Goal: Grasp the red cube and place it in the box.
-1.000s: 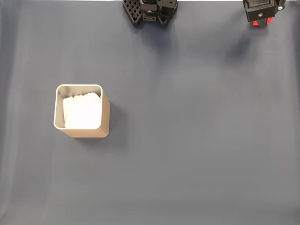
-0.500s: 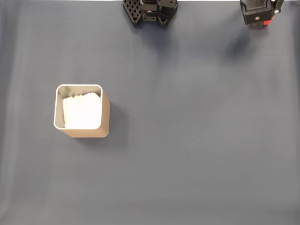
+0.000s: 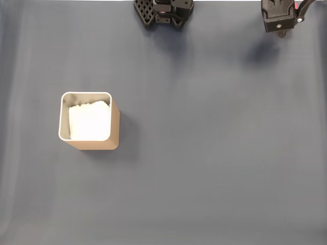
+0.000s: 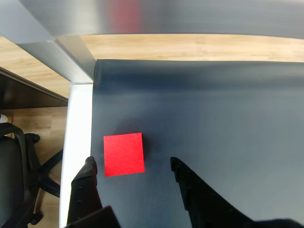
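Observation:
The red cube (image 4: 124, 154) lies on the dark mat near the mat's corner in the wrist view. My gripper (image 4: 132, 164) is open, and the cube sits between its two black fingertips (image 4: 88, 169), closer to the left one and apart from the right one. In the fixed view my gripper (image 3: 279, 28) hangs at the top right edge and covers the cube. The box (image 3: 114, 125), tan with a pale rim and white lining, stands upright at the left of the mat, far from the gripper.
The arm's black base (image 3: 163, 11) sits at the top centre of the fixed view. In the wrist view the mat's edge and a white table strip (image 4: 78, 123) run just left of the cube, with a black office chair (image 4: 19, 156) beyond.
In the fixed view the gripper has shifted slightly down and left. The red that showed below it earlier is now covered.

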Available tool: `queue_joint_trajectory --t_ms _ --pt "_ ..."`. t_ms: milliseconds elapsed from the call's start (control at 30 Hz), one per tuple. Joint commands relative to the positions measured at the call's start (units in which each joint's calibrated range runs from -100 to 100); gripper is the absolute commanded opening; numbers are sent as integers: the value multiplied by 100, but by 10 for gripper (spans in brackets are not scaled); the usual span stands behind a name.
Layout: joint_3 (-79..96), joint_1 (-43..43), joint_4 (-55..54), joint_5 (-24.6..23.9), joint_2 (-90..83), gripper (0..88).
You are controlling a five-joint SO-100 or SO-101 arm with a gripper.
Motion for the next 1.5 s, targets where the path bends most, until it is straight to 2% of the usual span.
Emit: queue_joint_trajectory --t_ms 0,1233,1333,1467 --pt "-68 -67 -141 -39 50 384" --pt "-560 -337 -412 -176 976 379" --pt "-569 -337 -371 -176 959 360" --pt "-597 -337 -264 -142 933 268"
